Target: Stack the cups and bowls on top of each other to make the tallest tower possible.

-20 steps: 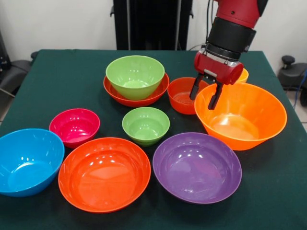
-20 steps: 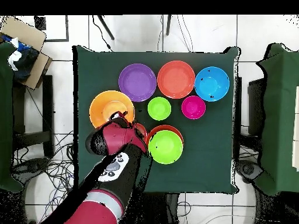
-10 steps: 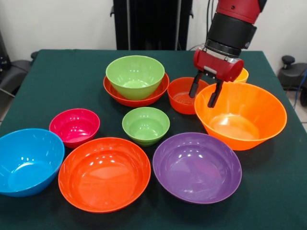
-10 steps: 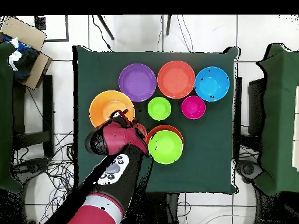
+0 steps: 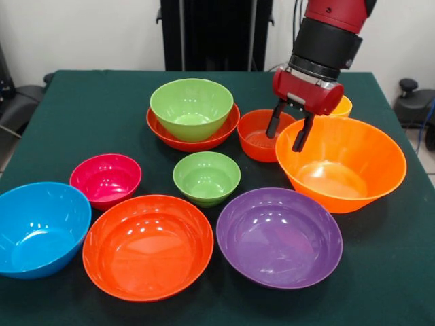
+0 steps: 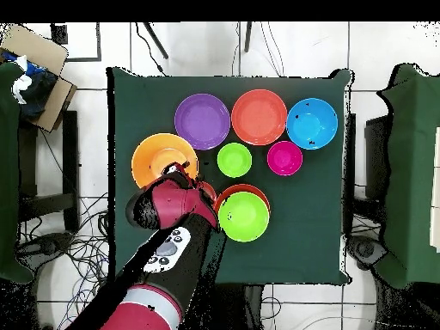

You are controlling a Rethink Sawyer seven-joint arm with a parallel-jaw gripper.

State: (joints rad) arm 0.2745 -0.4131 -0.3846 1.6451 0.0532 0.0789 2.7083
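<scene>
Since a second ago, the hand [image 5: 285, 134] has risen slightly.

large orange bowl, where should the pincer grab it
Take the large orange bowl by its thin upright rim, coming from above. It sits mouth up, too wide to span, and the open pincer already hangs over its rim beside the small red-orange bowl.

Lime bowl [image 5: 191, 107] nested in red-orange bowl [image 5: 194, 138]; large orange bowl [image 5: 342, 163] apart, upright.
</scene>
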